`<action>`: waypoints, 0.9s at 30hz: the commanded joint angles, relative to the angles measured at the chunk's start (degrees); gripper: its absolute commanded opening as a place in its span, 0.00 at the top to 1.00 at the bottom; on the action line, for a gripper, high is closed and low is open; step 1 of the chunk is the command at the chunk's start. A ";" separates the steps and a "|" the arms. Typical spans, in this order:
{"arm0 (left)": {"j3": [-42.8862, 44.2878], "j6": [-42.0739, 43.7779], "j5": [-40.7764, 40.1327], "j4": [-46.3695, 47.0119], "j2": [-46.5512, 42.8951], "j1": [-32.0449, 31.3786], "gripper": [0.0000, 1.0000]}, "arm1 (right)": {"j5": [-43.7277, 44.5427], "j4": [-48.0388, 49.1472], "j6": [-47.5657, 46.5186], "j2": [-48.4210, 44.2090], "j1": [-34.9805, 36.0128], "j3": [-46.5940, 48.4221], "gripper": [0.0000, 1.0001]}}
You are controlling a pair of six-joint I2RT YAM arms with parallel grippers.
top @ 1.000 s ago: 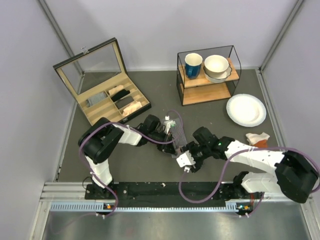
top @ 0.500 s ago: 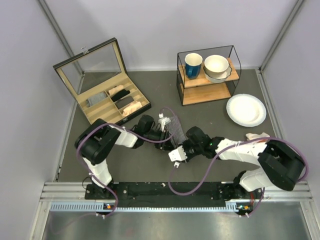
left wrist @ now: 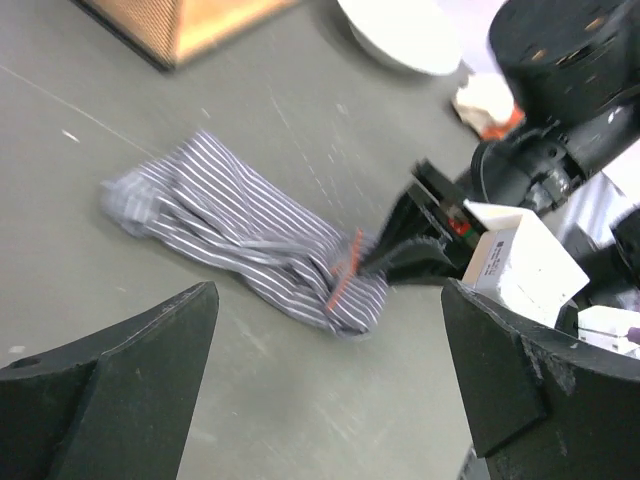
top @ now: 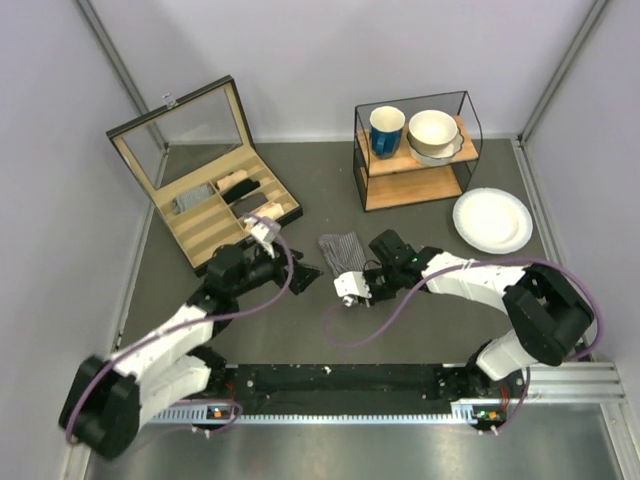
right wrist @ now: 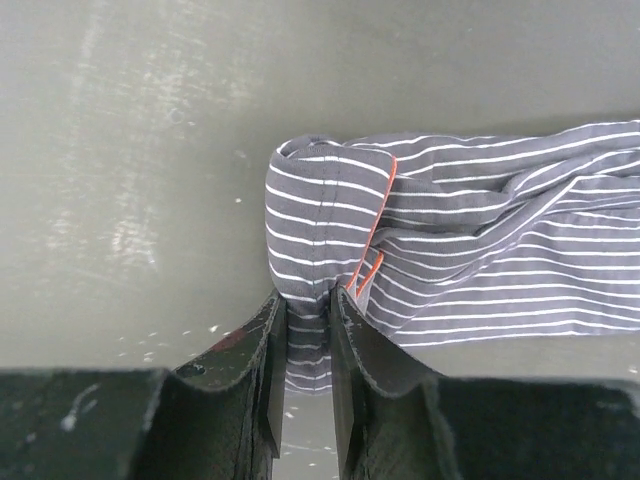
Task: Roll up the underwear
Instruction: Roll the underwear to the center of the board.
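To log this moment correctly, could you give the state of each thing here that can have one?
underwear, loosely bunched, not a tidy roll, one end pinched.
right gripper, shut on the underwear.
left gripper, open, holding nothing.
display box, open.
blue mug, upright.
plate, flat, empty.

Open divided box (top: 205,230) with fabric rolls (top: 240,195); blue mug (top: 386,130) and bowls (top: 433,130) on wire shelf (top: 412,186); white plate (top: 491,220) beside it.
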 commanded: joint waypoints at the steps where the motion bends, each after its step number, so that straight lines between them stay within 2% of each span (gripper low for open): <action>1: -6.11 1.87 -16.58 -1.86 -12.72 0.52 0.01 | -12.49 -19.75 2.84 3.44 -2.52 5.47 0.90; 2: -7.53 2.22 -16.94 0.49 -17.80 0.61 0.01 | -14.26 -22.21 1.97 4.32 -2.79 6.71 0.91; 6: -14.65 4.77 -6.96 10.43 -28.47 0.26 0.03 | -19.54 -38.01 0.30 10.20 -3.93 13.48 0.92; 9: -16.59 6.43 -5.43 9.75 -34.71 -1.57 0.09 | -23.14 -45.93 -0.67 16.35 -4.81 17.96 0.93; 14: -17.47 12.84 -6.30 9.74 -43.76 -7.02 0.13 | -24.82 -49.56 1.08 24.96 -7.61 21.84 0.93; 16: -17.30 17.31 -6.65 9.66 -44.30 -11.67 0.15 | -26.05 -51.23 1.52 26.64 -9.11 23.41 0.93; 19: -15.46 25.55 -8.40 6.52 -40.10 -20.72 0.18 | -27.46 -52.90 1.62 30.51 -11.48 25.17 0.93; 20: -14.49 27.51 -10.85 5.01 -35.99 -23.27 0.19 | -27.64 -53.87 1.44 31.21 -12.01 25.44 0.93; 21: -12.48 29.62 -13.05 3.35 -33.52 -28.60 0.19 | -27.46 -54.22 1.18 32.70 -12.54 25.71 0.93; 22: -11.51 34.08 -14.90 1.24 -31.06 -31.18 0.18 | -27.29 -54.40 1.18 33.15 -12.72 25.97 0.92; 24: -8.96 37.71 -20.17 0.08 -22.80 -37.14 0.18 | -27.11 -54.58 1.26 34.03 -12.81 26.06 0.92; 27: -4.93 42.29 -24.39 -0.80 -11.37 -40.42 0.17 | -27.02 -54.58 1.26 34.21 -12.89 26.32 0.91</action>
